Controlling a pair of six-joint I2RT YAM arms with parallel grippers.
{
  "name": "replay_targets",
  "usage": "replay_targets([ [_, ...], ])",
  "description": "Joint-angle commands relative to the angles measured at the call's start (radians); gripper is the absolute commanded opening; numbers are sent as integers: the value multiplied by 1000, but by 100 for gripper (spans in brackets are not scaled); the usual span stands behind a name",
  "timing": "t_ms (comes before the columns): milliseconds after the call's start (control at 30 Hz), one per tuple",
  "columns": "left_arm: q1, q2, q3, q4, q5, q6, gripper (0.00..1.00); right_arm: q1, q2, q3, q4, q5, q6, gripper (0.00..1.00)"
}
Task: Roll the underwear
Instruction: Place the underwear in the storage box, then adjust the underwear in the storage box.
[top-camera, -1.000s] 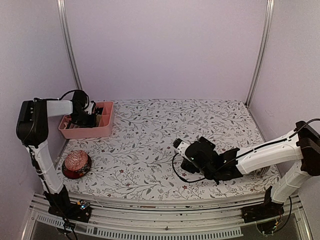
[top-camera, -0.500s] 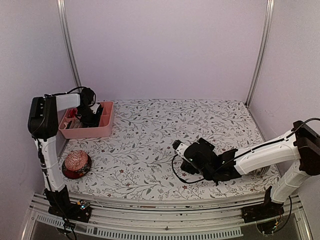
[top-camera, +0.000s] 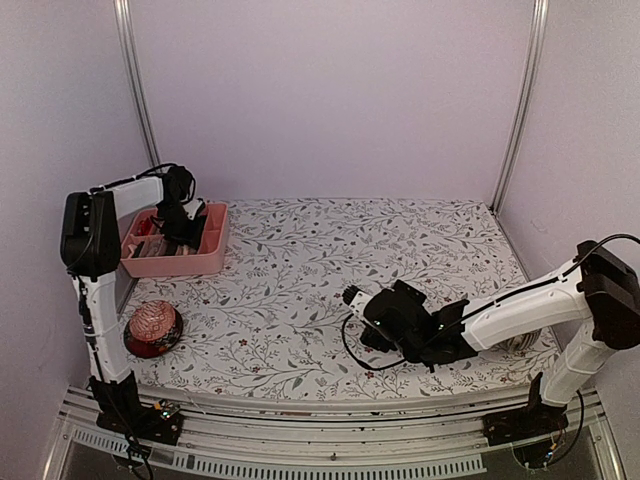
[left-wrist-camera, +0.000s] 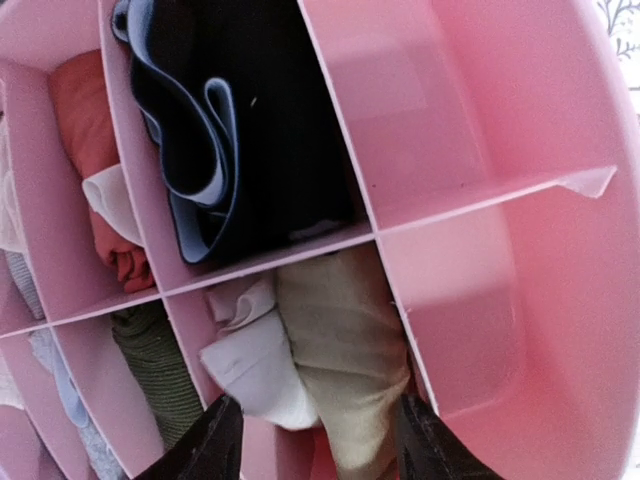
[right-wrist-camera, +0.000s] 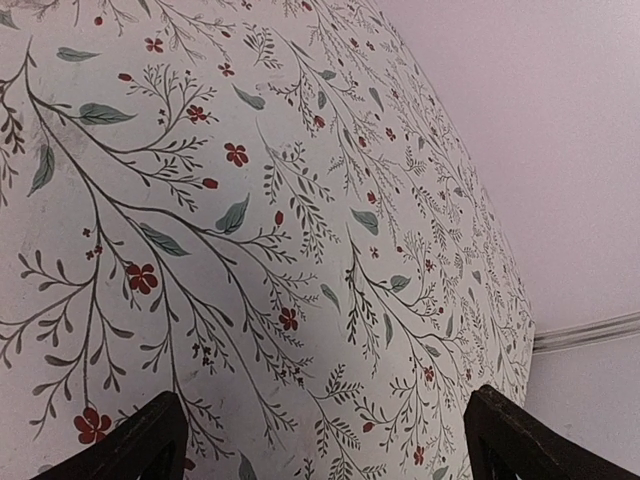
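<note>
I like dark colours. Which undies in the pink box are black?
The black underwear with pale trim, in the cell beside the tan underwear; other cells hold orange cloth and green cloth.

Divider tray (left-wrist-camera: 480, 120) of smooth, faintly glossy pink plastic; black underwear (left-wrist-camera: 250, 110) and tan underwear (left-wrist-camera: 345, 340) soft matt cloth; worktop (right-wrist-camera: 250, 250) matt, floral-printed.

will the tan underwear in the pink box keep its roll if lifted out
Probably floppy: the tan underwear is soft, creased cloth. It likely loosens once lifted, since the pink box walls press it bunched. Seems light too.
</note>
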Motion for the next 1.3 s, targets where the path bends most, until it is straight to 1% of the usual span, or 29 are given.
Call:
replay_targets([
  [0, -29, -36, 25, -55, -8, 21, 58, -3, 8, 29, 13, -7, -1, 99],
  [133, -32, -42, 27, -52, -18, 19, 60, -2, 12, 30, 13, -11, -4, 99],
  [233, -36, -47, 25, -26, -24, 19, 57, -2, 13, 29, 13, -13, -4, 99],
  [400, -43, -28, 34, 30, -32, 27, 39, -2, 13, 30, 11, -13, -3, 99],
  [500, -43, 0, 40, 33, -47, 20, 32, -3, 11, 28, 10, -12, -3, 99],
  [733, -42, 22, -21, 68, -70, 15, 31, -3, 12, 28, 14, -11, -4, 99],
  [967, -42, 43, -59, 91, -55, 9, 31, -2, 10, 29, 14, -7, -3, 99],
  [1033, -42, 32, -66, 109, -59, 8, 34, -3, 7, 28, 15, -6, 0, 99],
  [1133, -39, -4, -56, 124, -43, 8, 45, -2, 1, 27, 15, 2, -1, 99],
  [1233, -38, -60, -34, 124, -6, 10, 61, -5, -14, 22, 23, 0, 0, 99],
  [1267, -38, -84, -28, 124, 3, 10, 68, -7, -21, 22, 27, -4, 1, 99],
])
